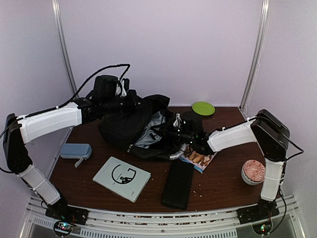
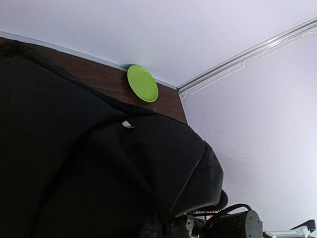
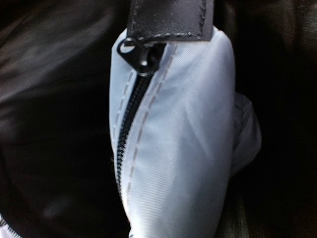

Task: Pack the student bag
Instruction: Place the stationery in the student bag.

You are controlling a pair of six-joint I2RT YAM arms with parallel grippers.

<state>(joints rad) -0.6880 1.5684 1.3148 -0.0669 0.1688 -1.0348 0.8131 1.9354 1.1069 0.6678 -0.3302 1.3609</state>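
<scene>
- Centrally, the large black soft fabric student bag (image 1: 124,128) is lying crumpled toward the back of the dark brown wooden bench (image 1: 223,191), its mouth gaping to the right and showing a pale grey zipped pouch.
- The left tool (image 1: 131,101) is hanging at the bag's upper rear edge. Its fingers are lost against the black cloth, so I cannot tell whether it is open or clamped.
- The right tool (image 1: 174,132) is reaching into the bag's mouth from the right. Its wrist view is showing only the pale grey pouch, a black zip (image 3: 130,124) and a black stitched tab (image 3: 168,20), so I cannot tell its state.
- A round lime-green plate (image 1: 203,108) is sitting at the bench's back edge, just beyond the bag.
- A small blue rectangular case (image 1: 76,150) is lying at the left edge, with a pale square booklet (image 1: 122,178) and a slim flat black rectangular case (image 1: 178,184) lying near the front.
- A colourful printed packet (image 1: 199,158) is lying under the right arm, beside the bag.
- A red-patterned round bowl (image 1: 253,172) is standing at the right edge.
</scene>
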